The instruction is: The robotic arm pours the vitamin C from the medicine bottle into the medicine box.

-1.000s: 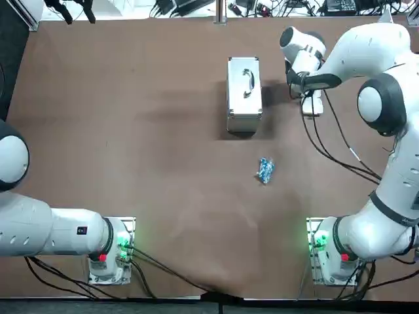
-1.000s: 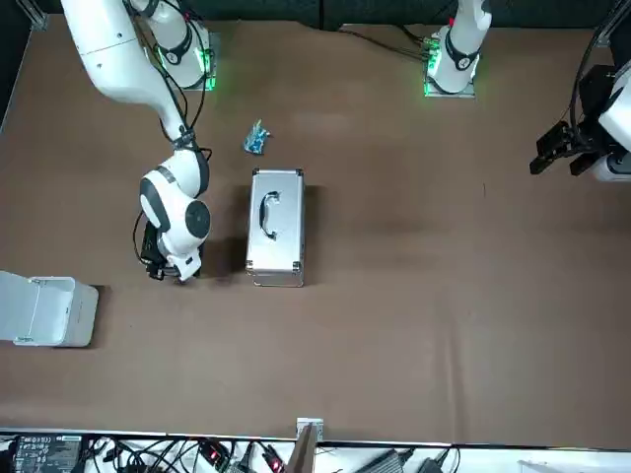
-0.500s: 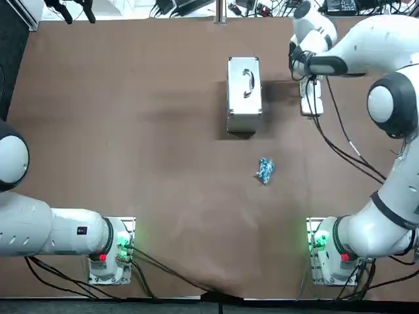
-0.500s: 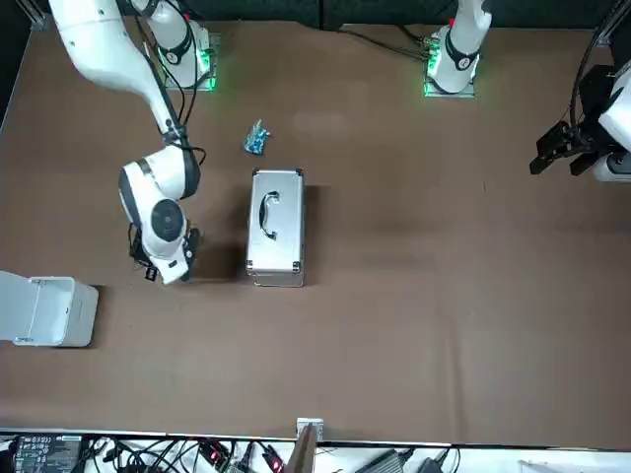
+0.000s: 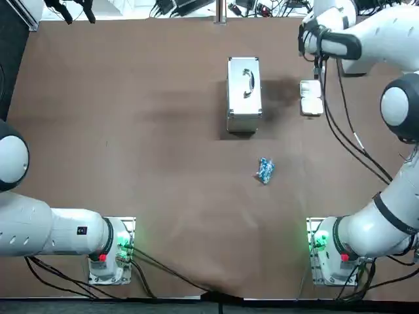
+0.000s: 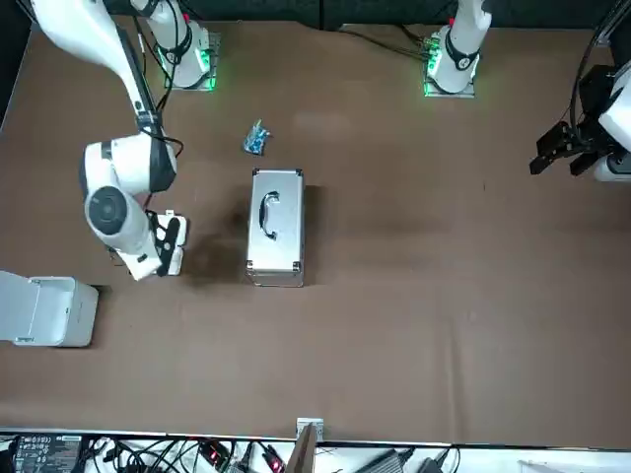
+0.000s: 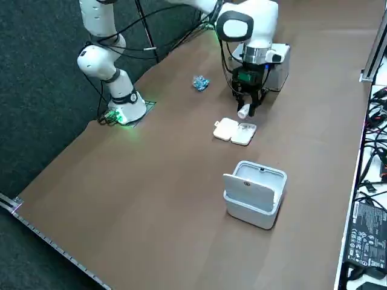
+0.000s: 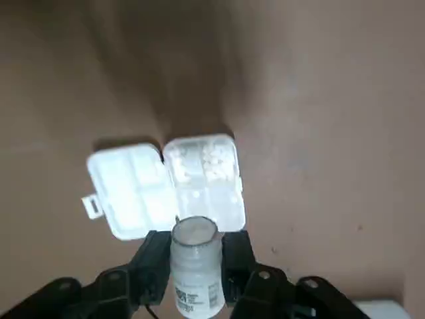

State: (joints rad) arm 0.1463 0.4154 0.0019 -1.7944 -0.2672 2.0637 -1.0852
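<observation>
My right gripper (image 8: pixel 194 244) is shut on a white medicine bottle (image 8: pixel 194 269) with an open mouth. In the right side view the gripper (image 7: pixel 248 104) holds the bottle (image 7: pixel 243 112) tilted, just above the table. It hangs beside the open white medicine box (image 7: pixel 234 131). The box (image 8: pixel 169 189) lies flat with its lid folded open, and small white tablets (image 8: pixel 216 157) rest in one compartment. In the top view the box (image 5: pixel 311 98) shows below the arm's wrist, which hides the gripper.
A closed metal case (image 5: pixel 244 95) with a handle stands left of the box. A blue packet (image 5: pixel 264 170) lies nearer the arm bases. A white open bin (image 7: pixel 254 193) sits beyond the box towards the table's far right side. Cables hang from the right arm.
The right arm has swung away from the case towards the far right edge and risen. The medicine box, covered by the wrist before, now lies uncovered.
</observation>
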